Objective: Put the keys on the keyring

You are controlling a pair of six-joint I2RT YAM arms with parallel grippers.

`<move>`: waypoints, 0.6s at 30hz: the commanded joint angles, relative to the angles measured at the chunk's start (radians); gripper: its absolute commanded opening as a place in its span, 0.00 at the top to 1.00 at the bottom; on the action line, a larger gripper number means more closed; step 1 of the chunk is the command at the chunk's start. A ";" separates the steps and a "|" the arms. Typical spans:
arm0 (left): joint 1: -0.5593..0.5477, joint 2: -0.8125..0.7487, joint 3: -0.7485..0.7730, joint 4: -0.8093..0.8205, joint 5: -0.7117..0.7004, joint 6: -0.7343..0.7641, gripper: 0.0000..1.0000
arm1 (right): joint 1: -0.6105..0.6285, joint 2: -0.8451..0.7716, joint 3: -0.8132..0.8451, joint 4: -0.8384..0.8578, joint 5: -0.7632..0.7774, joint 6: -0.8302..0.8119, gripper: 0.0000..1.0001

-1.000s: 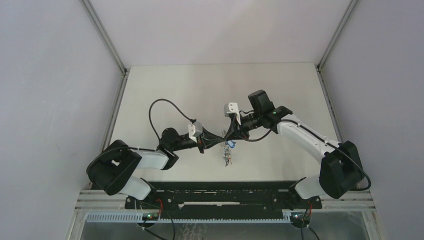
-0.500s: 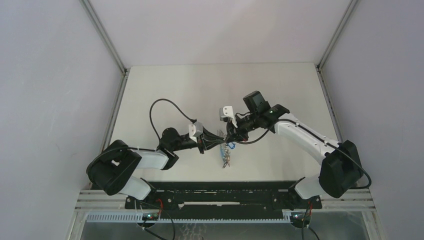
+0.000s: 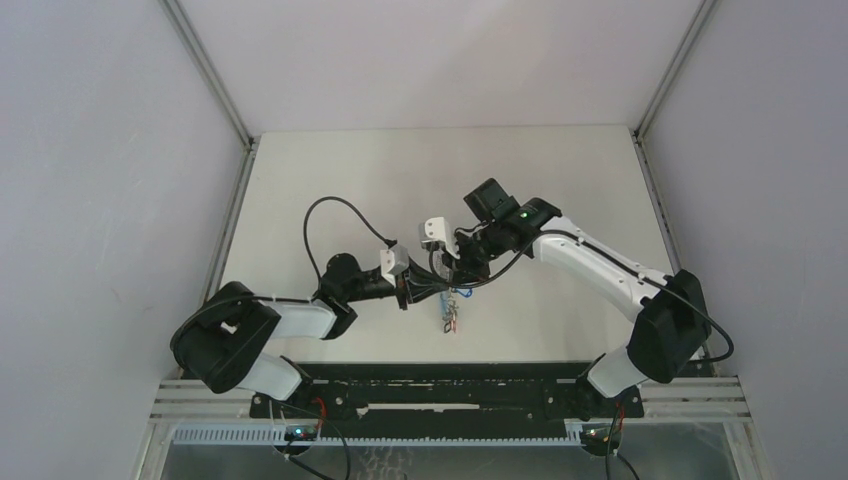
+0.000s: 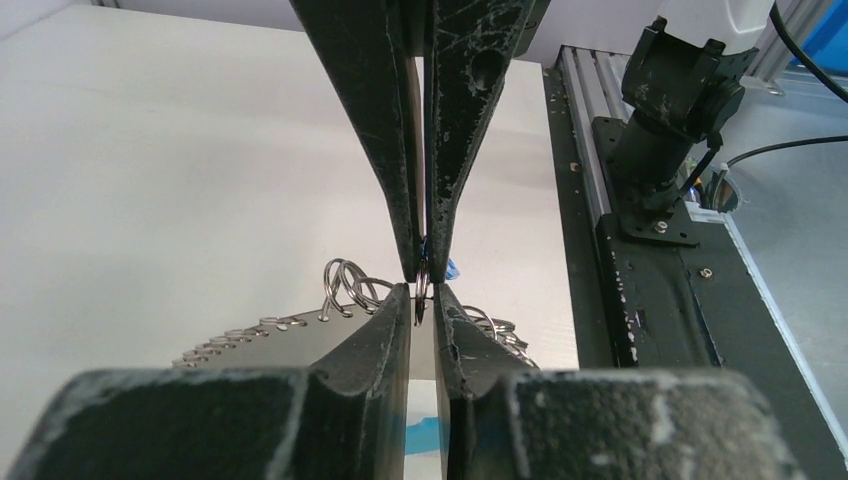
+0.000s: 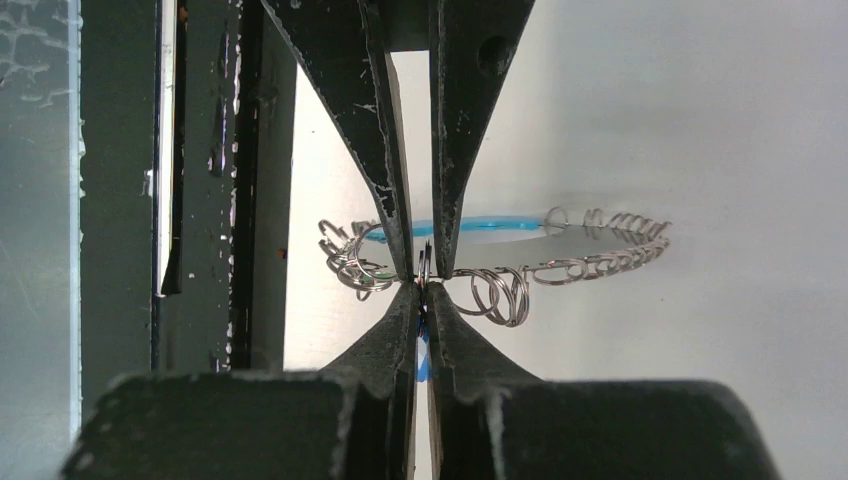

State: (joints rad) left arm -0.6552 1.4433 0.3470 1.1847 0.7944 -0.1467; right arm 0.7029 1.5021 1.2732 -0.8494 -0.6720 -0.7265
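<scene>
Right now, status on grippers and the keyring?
Right gripper shut, apparently on the blue key. Left gripper nearly closed, tip to tip with it; grip unclear. Keyring at the tips. Nothing seen blocking.

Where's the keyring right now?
In the top view the keyring sits in the near half of the table, midway between its sides, just on the arm-base side of where the left gripper and right gripper meet tip to tip.

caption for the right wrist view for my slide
right tool, shut on a blue key, meets the left tool tip to tip in front of the keyring
</scene>
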 commanded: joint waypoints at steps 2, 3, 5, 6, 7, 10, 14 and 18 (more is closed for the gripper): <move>-0.006 -0.021 0.054 -0.033 0.035 0.019 0.85 | 0.035 0.029 0.086 -0.024 0.047 -0.026 1.00; -0.006 -0.021 0.055 -0.035 0.035 0.020 0.86 | 0.040 0.033 0.091 -0.028 0.056 -0.026 1.00; -0.006 -0.021 0.056 -0.036 0.035 0.021 0.93 | 0.052 0.040 0.100 -0.034 0.068 -0.027 1.00; -0.006 -0.019 0.056 -0.036 0.036 0.021 0.98 | 0.057 0.042 0.103 -0.035 0.074 -0.026 1.00; -0.006 -0.017 0.058 -0.035 0.036 0.021 0.99 | 0.061 0.041 0.104 -0.033 0.079 -0.024 1.00; -0.006 -0.020 0.053 -0.034 0.032 0.022 1.00 | 0.061 0.029 0.102 -0.028 0.093 -0.003 0.99; -0.006 -0.024 0.035 -0.002 -0.002 0.021 1.00 | 0.028 -0.044 0.047 0.022 0.085 0.040 0.83; -0.006 -0.011 0.017 0.084 -0.023 -0.008 1.00 | -0.054 -0.143 -0.058 0.125 -0.017 0.106 0.75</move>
State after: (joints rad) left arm -0.6559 1.4433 0.3477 1.1362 0.7975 -0.1402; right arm 0.7189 1.4883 1.2850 -0.8509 -0.5892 -0.6945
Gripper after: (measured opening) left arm 0.011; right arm 0.221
